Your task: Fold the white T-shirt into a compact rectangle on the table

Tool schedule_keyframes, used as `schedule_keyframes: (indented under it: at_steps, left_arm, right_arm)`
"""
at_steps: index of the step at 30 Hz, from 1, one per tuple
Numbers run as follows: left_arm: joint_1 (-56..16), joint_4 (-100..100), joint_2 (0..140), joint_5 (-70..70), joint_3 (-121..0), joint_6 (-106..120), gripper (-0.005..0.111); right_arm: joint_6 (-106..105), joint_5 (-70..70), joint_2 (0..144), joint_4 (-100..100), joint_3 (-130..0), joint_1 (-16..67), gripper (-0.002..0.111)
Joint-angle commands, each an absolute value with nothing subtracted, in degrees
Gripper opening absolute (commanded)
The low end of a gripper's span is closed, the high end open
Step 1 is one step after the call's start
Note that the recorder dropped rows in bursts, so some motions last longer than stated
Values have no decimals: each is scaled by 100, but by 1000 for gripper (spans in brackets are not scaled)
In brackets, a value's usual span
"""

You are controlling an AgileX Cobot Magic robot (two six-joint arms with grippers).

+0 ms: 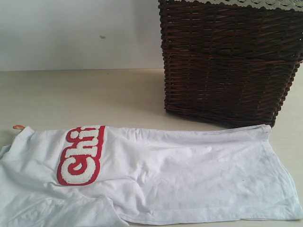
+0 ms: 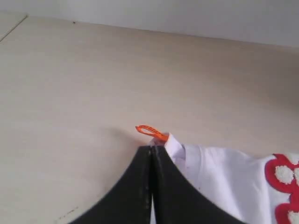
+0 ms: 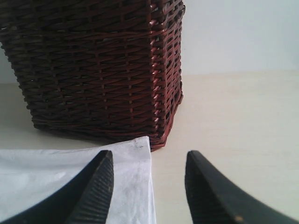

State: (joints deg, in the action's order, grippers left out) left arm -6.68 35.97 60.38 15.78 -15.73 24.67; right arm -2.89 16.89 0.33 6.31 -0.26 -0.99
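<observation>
Our left jaws look smooth and black, with curved edges narrowing to a tip. On our right jaws, black too, we see fine ribbing on an inner face.

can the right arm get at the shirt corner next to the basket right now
Probably yes: the right claw hangs open facing that shirt corner, nothing in between; the basket stands close behind it.

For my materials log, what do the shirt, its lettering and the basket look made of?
T-shirt: soft matte knit, likely cotton; it wrinkles limply. Lettering: fuzzy white pile, perhaps terry, red-edged. Basket: glossy dark brown woven wicker, strands visible.
</observation>
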Motion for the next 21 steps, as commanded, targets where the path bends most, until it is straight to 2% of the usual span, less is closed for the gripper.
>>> schedule_keyframes:
  at_steps: [1,6,9,15,21]
  left_arm:
    - [-522,3194,6599,1542,-1615,3105,0]
    - [-565,1148,7629,1492,-1783,3833,0]
    - [-682,340,7909,854,-2259,3754,0]
    - [-747,333,8029,-971,-3080,3986,0]
    - [-1126,2524,8927,-1806,-3288,7448,0]
  right_arm:
    - [-286,1617,0,614,0,-131,47]
    - [-286,1617,0,614,0,-131,47]
    - [-286,1617,0,614,0,-131,47]
    - [-286,1617,0,614,0,-131,47]
    - [-286,1617,0,614,0,-131,47]
